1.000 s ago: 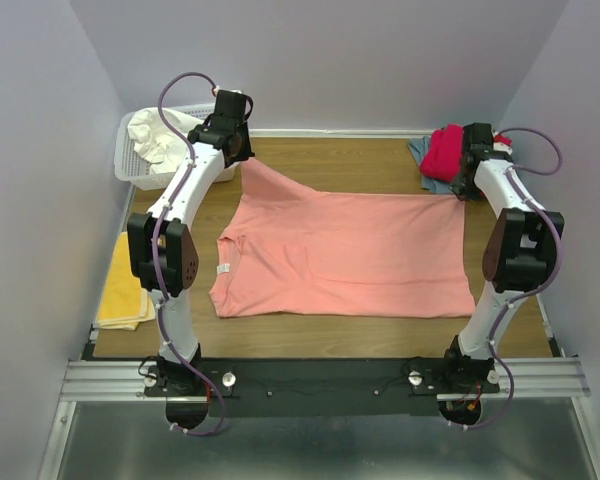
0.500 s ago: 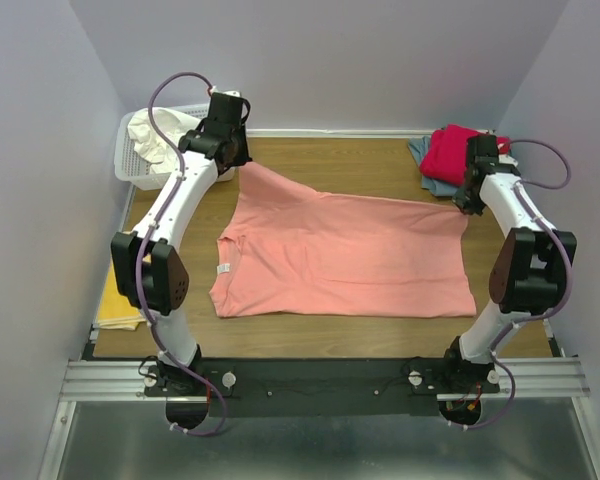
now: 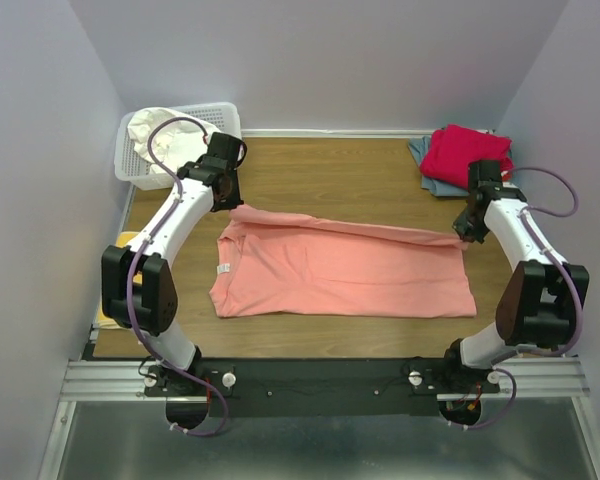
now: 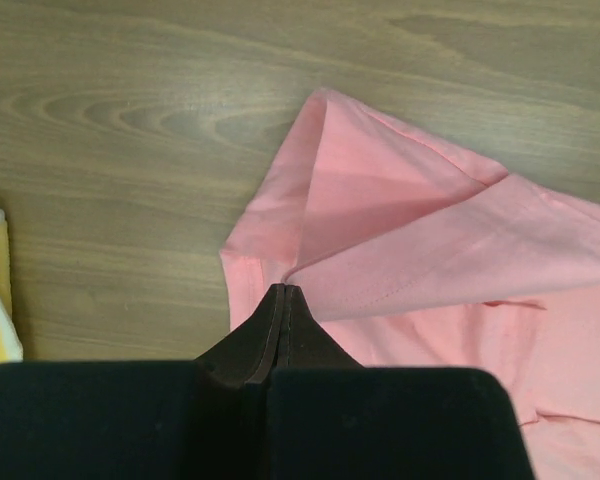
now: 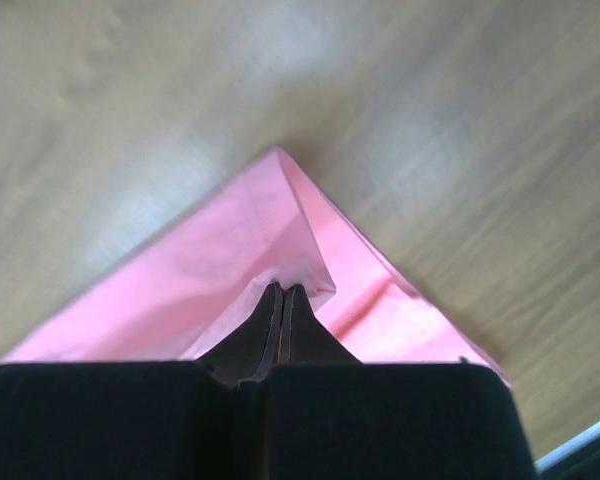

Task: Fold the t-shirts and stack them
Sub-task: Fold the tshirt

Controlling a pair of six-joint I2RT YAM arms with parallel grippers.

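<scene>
Left gripper (image 4: 283, 292): clamped on far-left edge of pink shirt (image 3: 350, 280). Right gripper (image 5: 282, 291): clamped on far-right corner. Shirt: middle of table (image 3: 330, 170), far edge doubled over. Red shirt (image 3: 460, 150): far right.

The top external view looks down from above and behind the arm bases, facing 12 o'clock, far enough back to take in the whole tabletop (image 3: 330, 170). The left wrist view hangs close over the salmon-pink t-shirt (image 4: 430, 240) near 10 o'clock, with the left jaws at its bottom edge. The right wrist view looks down likewise close near 3 o'clock, over the right jaws. All three share that shirt's far edge.
</scene>
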